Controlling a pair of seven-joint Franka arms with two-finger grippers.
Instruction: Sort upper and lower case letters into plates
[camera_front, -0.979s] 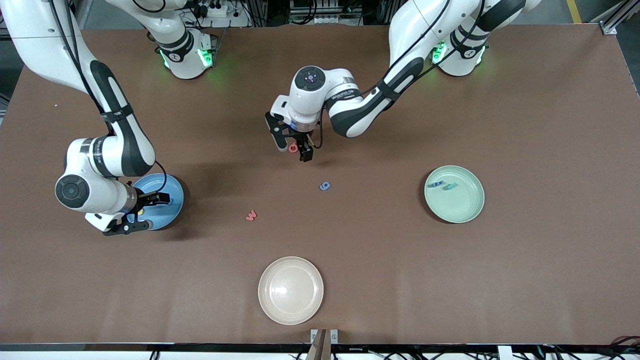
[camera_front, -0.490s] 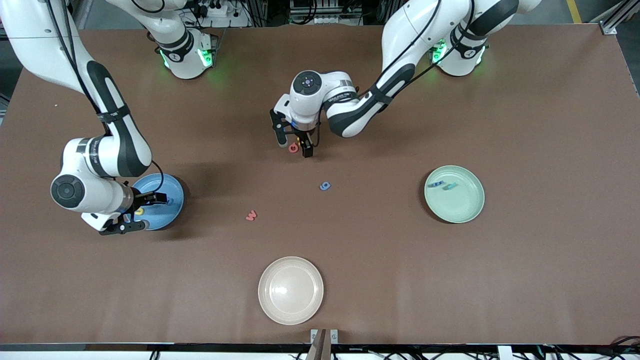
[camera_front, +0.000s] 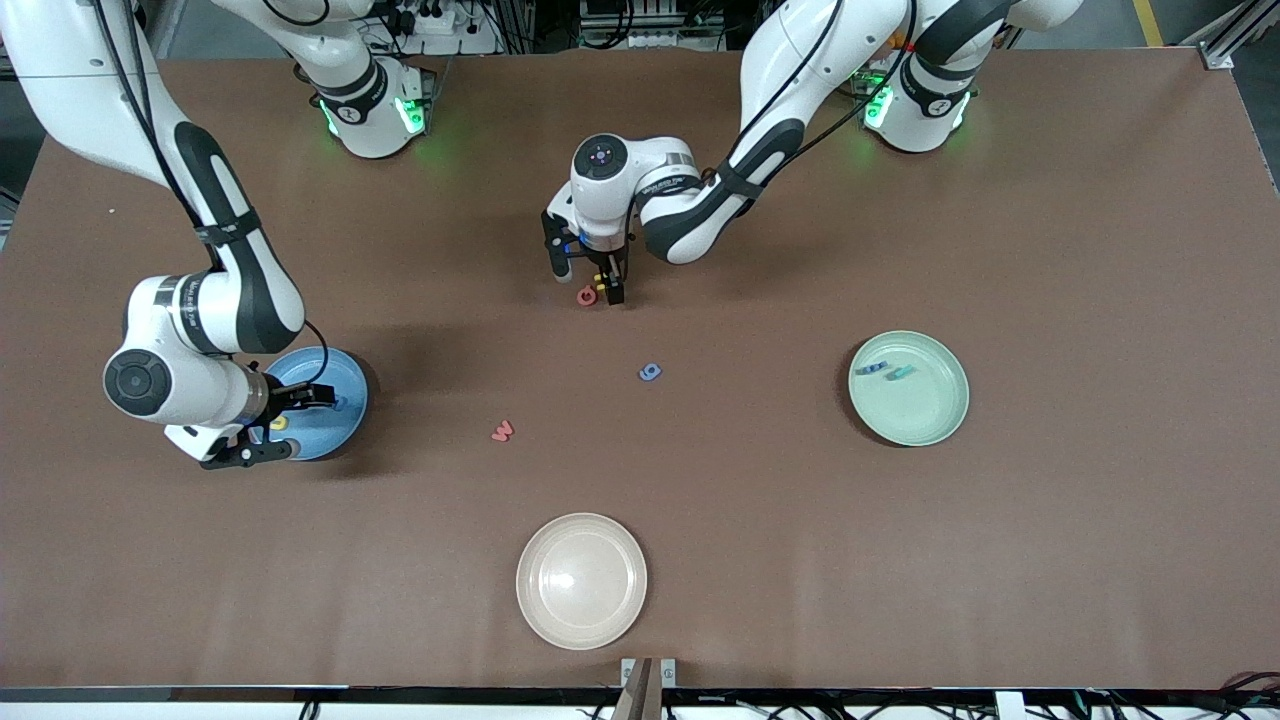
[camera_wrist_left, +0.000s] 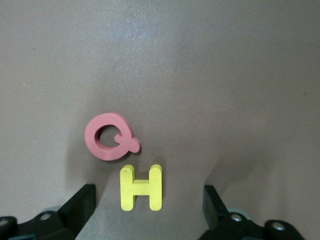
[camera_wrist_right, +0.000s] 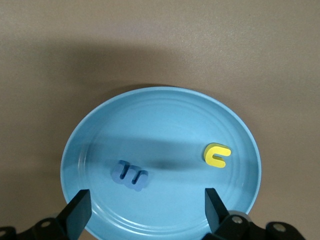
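We see a brown counter (camera_front: 1050, 560) from above, with two white arms reaching in from the top of the frame.

Upper centre, the left claw (camera_front: 588, 282) is low over the counter, its fingers (camera_wrist_left: 80, 205) apart and gripping nothing. The left wrist view shows them either side of a yellow H (camera_wrist_left: 142, 187), with a red Q (camera_wrist_left: 109, 136) touching or almost touching it.

Middle left, the right claw (camera_front: 285, 420) hangs over the blue plate (camera_front: 345, 375), fingers apart and empty. The right wrist view shows two letters in that plate (camera_wrist_right: 160, 125): a blue m (camera_wrist_right: 130, 176) and a yellow c (camera_wrist_right: 217, 155), well apart.

Middle right is the green plate (camera_front: 935, 420), with a blue letter (camera_front: 872, 369) and a teal letter (camera_front: 901, 373) that we cannot read, just beside each other.

Near the centre a blue g (camera_front: 650, 372) lies on the counter; a red w (camera_front: 502, 431) lies lower and toward the blue plate.

Lower centre sits a beige plate (camera_front: 581, 580).

We cannot read the small lettering on the arms.
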